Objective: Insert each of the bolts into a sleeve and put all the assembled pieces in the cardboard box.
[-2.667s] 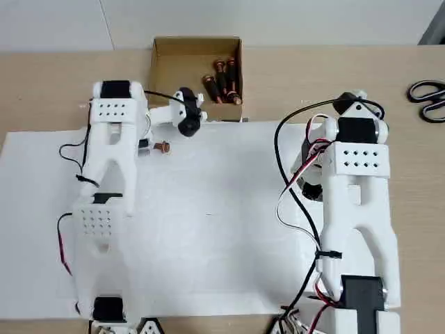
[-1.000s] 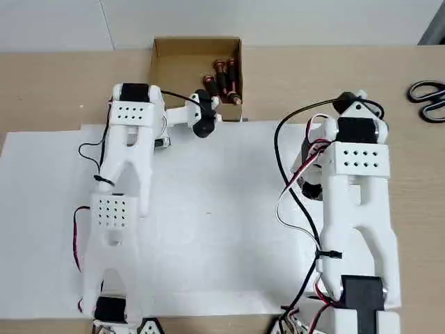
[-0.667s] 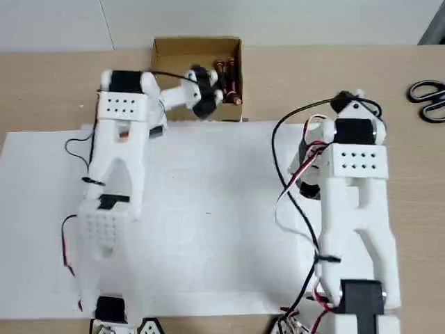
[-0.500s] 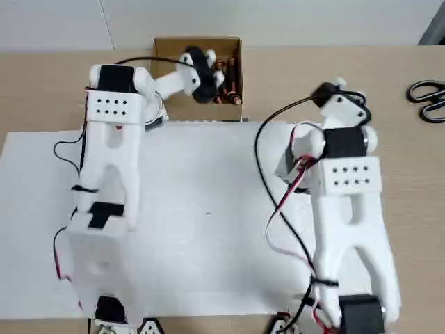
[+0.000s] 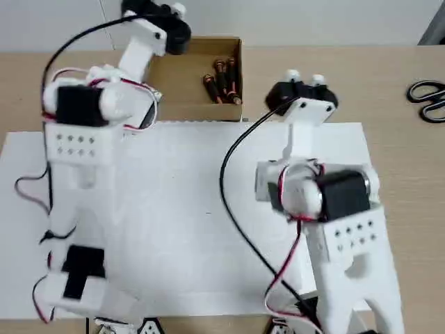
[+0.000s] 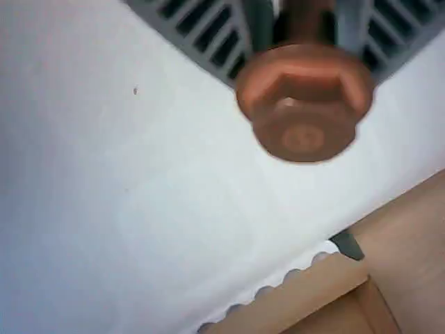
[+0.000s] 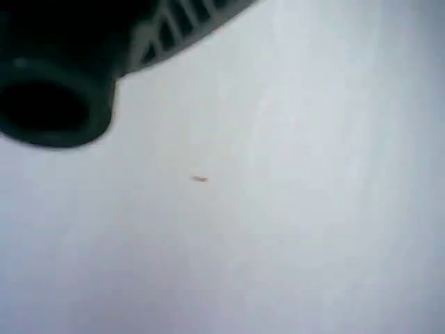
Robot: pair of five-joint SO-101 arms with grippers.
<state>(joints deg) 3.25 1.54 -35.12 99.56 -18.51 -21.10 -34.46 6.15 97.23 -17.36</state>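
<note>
A dark sleeve [image 7: 52,104] is seen end-on, its round black bore turned toward the camera and its thick rim smooth and rounded. It is pressed against a ribbed grey claw finger [image 7: 177,28], whose slats run alongside it; the sleeve is gripped there. Behind both, a plain white sheet [image 7: 313,209] is spread flat and out of focus. A small brownish speck [image 7: 199,179] is marked on the sheet, apart from the sleeve. What lies under the sheet cannot be told.

Bright, diffuse light throughout — shadows on the white sheet [image 5: 201,209] lie faint and soft-edged.
</note>
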